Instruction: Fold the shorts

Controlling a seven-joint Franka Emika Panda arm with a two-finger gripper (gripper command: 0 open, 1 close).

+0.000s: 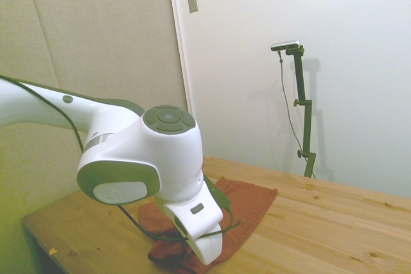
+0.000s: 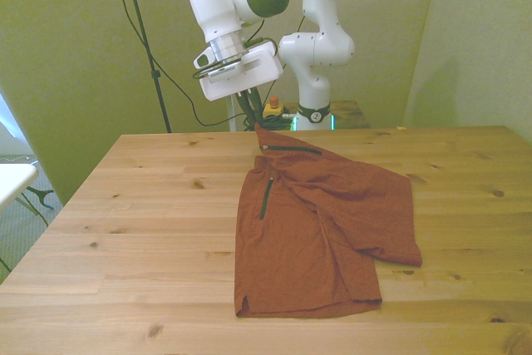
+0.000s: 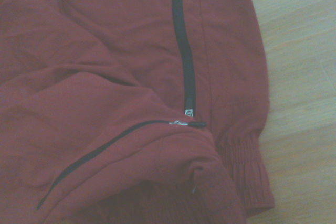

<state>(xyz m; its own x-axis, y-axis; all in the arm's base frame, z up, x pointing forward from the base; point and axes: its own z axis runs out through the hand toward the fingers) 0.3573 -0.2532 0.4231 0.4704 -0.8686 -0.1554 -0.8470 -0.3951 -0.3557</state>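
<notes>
Side view: honestly the arm hogs most of it. The big white wrist sits right in front of the shorts, so all you get is a rust-brown patch on the desk poking out toward the far right. The claw itself is hidden here.

Front view is the useful one. The shorts lie on the middle of the desk, one half laid over the other, with the top layer draped across toward the front view's right. The claw is clamped on the far waistband corner, holding it up in a little peak just above the desk. The long axis runs far to near: waistband at the far end by the robot, leg hems toward the near edge. A dark zipper runs roughly along that axis; a second one lies across, right under the pinched corner.

Wrist view: close-up of the fabric, with both zippers meeting near the ribbed waistband and bare wood beside it.

My take on handling: light, floppy, wrinkly cloth. It'll sag and drag rather than hold any shape, and shouldn't be slippery on wood. I'd grab at a waistband corner or hem, where it's thicker, and not mid-panel.
</notes>
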